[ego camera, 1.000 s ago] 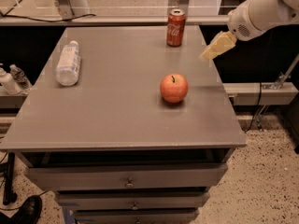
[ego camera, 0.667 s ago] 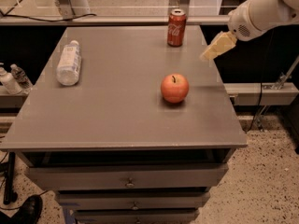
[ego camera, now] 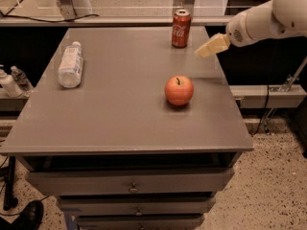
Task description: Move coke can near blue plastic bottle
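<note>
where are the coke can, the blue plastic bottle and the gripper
coke can (ego camera: 181, 30), camera view, red side wall
blue plastic bottle (ego camera: 70, 65), camera view, label at mid-body
gripper (ego camera: 205, 49), camera view, tan tip, right of the can

Coke can (ego camera: 181, 28) — red, silver-topped — stands upright beyond the apple (ego camera: 179, 90); blue plastic bottle (ego camera: 70, 64), clear, lies on its side well left of it; gripper (ego camera: 211, 46) hovers nearer than it, rightward.
</note>
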